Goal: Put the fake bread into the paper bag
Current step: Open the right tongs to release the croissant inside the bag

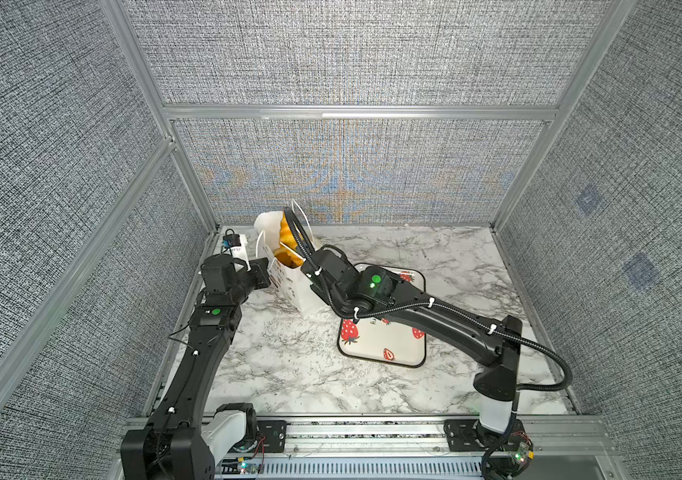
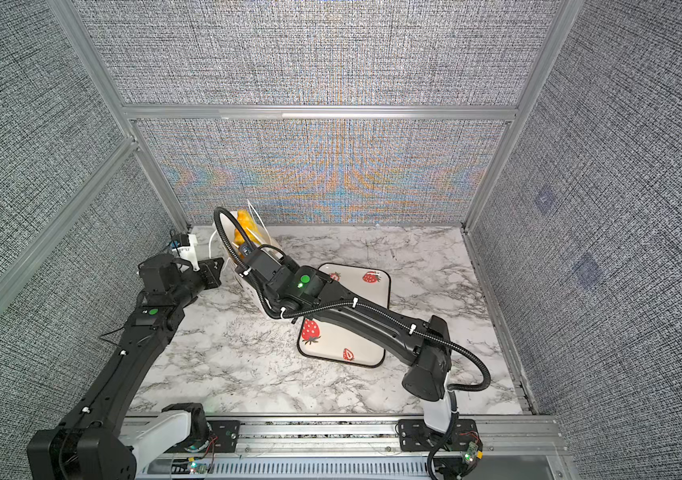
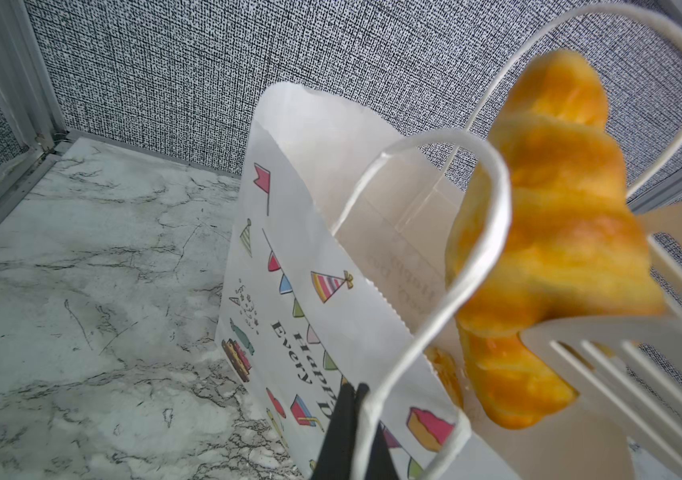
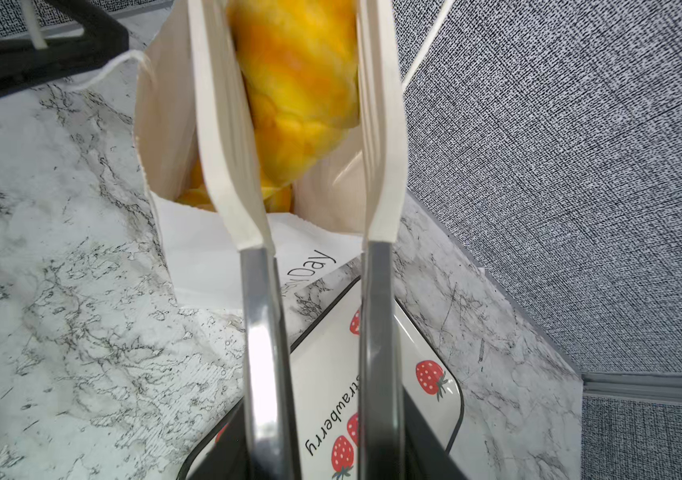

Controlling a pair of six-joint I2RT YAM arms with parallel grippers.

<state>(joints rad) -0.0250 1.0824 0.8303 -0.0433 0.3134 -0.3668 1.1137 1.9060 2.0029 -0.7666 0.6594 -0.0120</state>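
1. At the back left of the surface [image 1: 289,374], the paper bag [image 1: 291,291] is standing w/ its mouth open, near the back wall.
2. The left pincer [image 1: 262,272] is pressing tight together on the bag's near cord handle [image 3: 493,232], right by the rim. In the left wrist view its black tips are sitting closed next to that cord.
3. The right pincer [image 4: 327,440] is clamping the tongs [image 4: 264,332] by their shiny metal arms, w/ one black finger pushing on each outer side.
4. The white slotted ends of the tongs are reaching over the bag's mouth. They are standing a bit apart, w/ a long piece of fake bread [image 4: 298,83] btwn them.
5. That bread is touching both white ends. Its low tip is pointing down into the bag & its top is sticking up above the rim.
6. In both top views the orange bread is peeking out of the bag's mouth, partly behind the right arm's black cable.
7. More orange pieces are lying deeper in the bag, under the long one. I can't tell how many.
8. The tray [image 1: 397,349] w/ red strawberries is lying flat on the surface just beside the bag, & the right arm is stretching over it.
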